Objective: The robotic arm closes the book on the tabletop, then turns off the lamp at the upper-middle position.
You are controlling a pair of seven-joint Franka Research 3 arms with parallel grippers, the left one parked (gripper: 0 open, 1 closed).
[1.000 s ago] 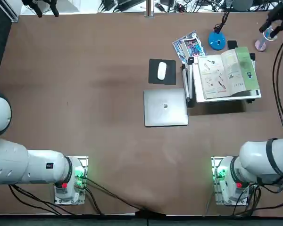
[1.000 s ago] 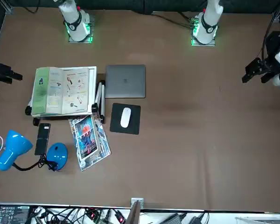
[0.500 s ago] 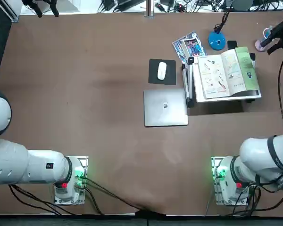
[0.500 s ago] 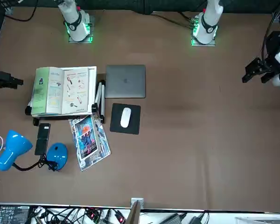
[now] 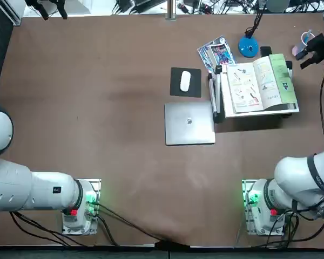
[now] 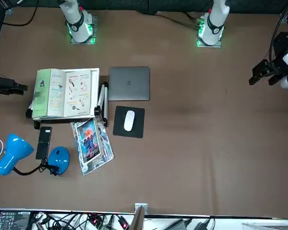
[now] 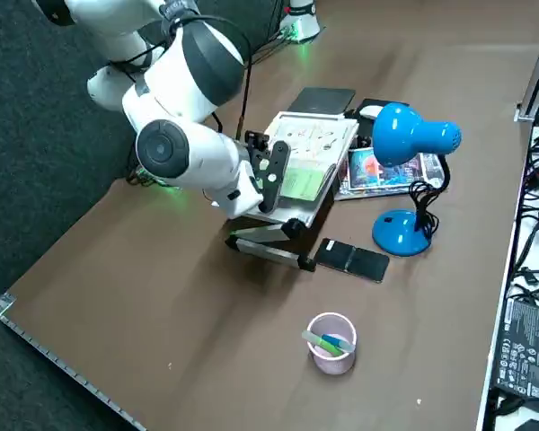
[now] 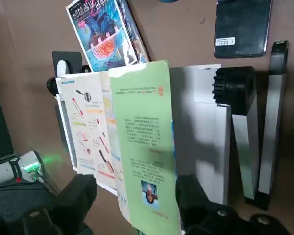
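Observation:
The book (image 5: 262, 83) lies open on a black-and-silver stand (image 7: 271, 241) at the right of the brown tabletop (image 5: 97, 108), green outer page towards the table's right edge. My right gripper (image 5: 308, 55) hovers just off that edge of the book (image 6: 65, 93), open. In the wrist view the green page (image 8: 144, 142) reaches down between my two fingers (image 8: 78, 196), and I cannot tell whether they touch it. The lamp (image 5: 248, 47) stands behind the book, with its blue disc base (image 7: 400, 232) and blue head (image 7: 413, 135).
A closed grey laptop (image 5: 189, 123) and a white mouse (image 5: 185, 81) on a black pad lie left of the book. Blue leaflets (image 5: 217, 53) sit by the lamp. A black phone (image 7: 352, 260) and a pink-rimmed cup (image 7: 331, 341) are near the far right corner.
My right gripper has come from the far right corner by the cup towards the robot's side, ending beside the book's green page. The book and lamp have not moved.

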